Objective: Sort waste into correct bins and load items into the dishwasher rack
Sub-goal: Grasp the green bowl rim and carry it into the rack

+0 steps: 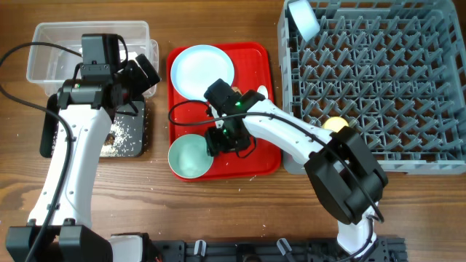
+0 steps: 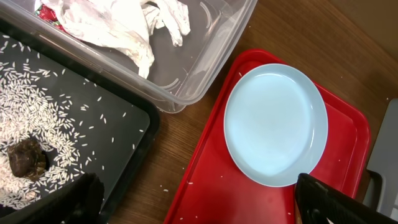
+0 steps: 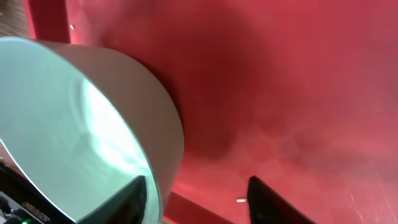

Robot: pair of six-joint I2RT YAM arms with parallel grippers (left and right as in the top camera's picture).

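Mint-green bowl [image 3: 74, 124] at 7 o'clock on red tray [image 3: 280, 74]
Right gripper [image 3: 196, 186] fingers spread at its wall; left gripper [image 2: 198, 186] also spread, pale blue plate [image 2: 273, 124] at 11 o'clock

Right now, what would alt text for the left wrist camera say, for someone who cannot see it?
A pale blue plate sits on a red tray at right. At left, a clear tub holds crumpled white paper, beside a black tray scattered with rice grains and a brown lump. The left gripper's fingers frame the bottom edge, wide apart.
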